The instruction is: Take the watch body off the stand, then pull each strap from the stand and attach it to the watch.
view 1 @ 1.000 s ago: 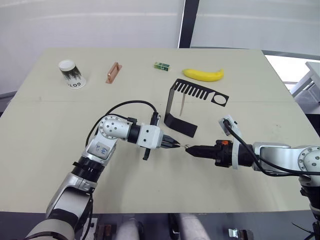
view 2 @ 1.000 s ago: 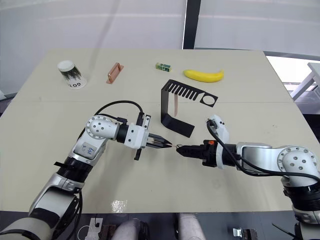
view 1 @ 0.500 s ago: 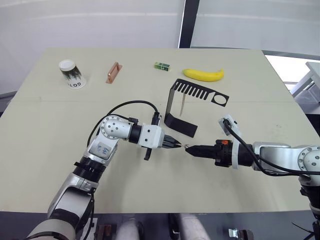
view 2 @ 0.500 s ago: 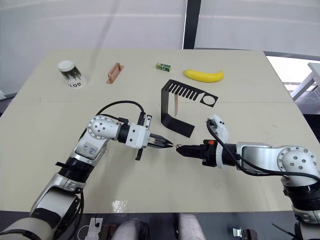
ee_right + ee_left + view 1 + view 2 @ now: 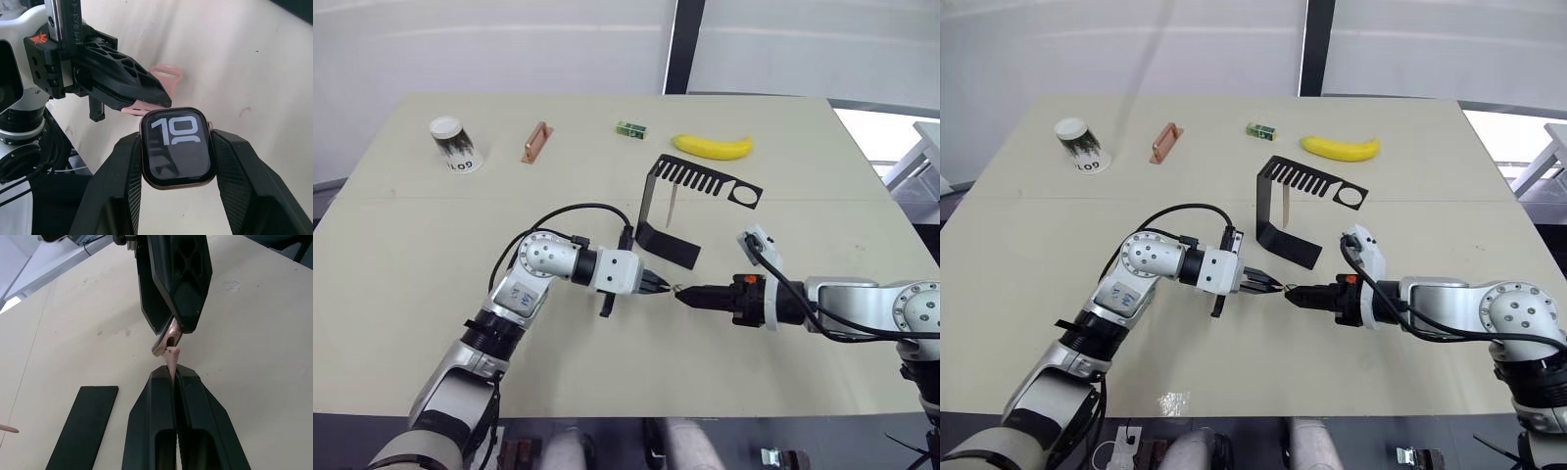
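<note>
The gap had been closed — the left gripper (image 5: pixel 658 286), clamped on a pink strap (image 5: pixel 171 363), met the rounded watch body (image 5: pixel 178 147) gripped by the right gripper (image 5: pixel 177 161).

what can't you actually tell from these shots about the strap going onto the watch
- Strap-to-case joint: in the right wrist view the left end effector covers the strap end at the watch body.
- Strap length: in the left wrist view its fingers hide most of it.
- Head views: the watch is too small between the tips, by the right end effector.
</note>
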`<act>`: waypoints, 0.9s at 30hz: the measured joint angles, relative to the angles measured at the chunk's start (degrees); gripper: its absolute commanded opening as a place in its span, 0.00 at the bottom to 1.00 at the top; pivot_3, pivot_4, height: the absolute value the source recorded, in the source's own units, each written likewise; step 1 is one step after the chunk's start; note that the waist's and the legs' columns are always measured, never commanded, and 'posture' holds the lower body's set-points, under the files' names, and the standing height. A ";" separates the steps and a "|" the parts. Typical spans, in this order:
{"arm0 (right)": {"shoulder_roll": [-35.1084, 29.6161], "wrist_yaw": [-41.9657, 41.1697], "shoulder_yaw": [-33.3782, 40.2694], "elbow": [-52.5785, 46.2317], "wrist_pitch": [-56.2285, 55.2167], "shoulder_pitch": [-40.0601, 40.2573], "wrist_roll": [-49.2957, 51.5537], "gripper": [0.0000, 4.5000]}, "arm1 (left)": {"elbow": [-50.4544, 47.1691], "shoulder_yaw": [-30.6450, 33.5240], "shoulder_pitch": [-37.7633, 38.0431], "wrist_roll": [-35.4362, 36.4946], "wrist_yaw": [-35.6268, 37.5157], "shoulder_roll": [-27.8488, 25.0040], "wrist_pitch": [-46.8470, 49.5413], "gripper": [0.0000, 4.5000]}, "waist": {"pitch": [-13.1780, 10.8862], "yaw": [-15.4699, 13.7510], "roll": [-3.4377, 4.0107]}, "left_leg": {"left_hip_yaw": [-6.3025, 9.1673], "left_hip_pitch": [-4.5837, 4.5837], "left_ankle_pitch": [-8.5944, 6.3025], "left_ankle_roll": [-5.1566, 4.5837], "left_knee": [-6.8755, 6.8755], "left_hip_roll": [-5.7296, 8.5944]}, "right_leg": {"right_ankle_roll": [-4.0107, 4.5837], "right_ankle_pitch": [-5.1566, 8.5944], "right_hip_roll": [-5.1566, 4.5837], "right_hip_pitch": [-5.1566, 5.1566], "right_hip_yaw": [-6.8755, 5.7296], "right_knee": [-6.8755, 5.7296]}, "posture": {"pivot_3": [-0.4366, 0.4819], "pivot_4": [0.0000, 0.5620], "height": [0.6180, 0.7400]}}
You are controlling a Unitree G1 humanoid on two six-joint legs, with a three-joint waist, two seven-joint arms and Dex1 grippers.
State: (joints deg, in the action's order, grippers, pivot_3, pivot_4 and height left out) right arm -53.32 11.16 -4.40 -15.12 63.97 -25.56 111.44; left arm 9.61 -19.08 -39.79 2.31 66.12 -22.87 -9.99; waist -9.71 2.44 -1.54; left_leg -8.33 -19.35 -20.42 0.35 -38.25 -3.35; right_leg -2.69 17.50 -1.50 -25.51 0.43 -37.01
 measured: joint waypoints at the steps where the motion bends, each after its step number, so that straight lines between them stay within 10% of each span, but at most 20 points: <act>1: -0.03 0.16 -0.05 0.00 0.00 -0.04 0.00 0.36 | -0.08 -0.05 0.00 -0.12 -0.14 0.08 0.21 0.00 | 0.00 -0.04 0.00 | 0.00 0.00 0.00 0.00 0.00 0.00 | 0.00 0.00 0.00 0.00 0.00 0.00 | 0.48 0.27 1.00; 27: -1.74 0.17 -0.23 1.49 0.08 1.19 -1.24 0.36 | -0.90 0.08 0.16 0.63 0.11 -0.55 1.13 0.00 | 0.00 -0.73 0.00 | 0.00 0.00 0.00 -0.01 0.00 0.00 | 0.00 0.00 0.00 0.00 -0.01 0.00 | 0.48 0.27 1.00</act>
State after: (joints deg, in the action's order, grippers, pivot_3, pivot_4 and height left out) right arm -55.05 11.32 -4.63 -13.63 64.05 -24.38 110.21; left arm 8.71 -19.00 -39.63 2.93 66.23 -23.42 -8.86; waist -9.71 1.71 -1.54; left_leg -8.33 -19.35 -20.42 0.35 -38.25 -3.35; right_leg -2.69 17.50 -1.50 -25.51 0.42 -37.00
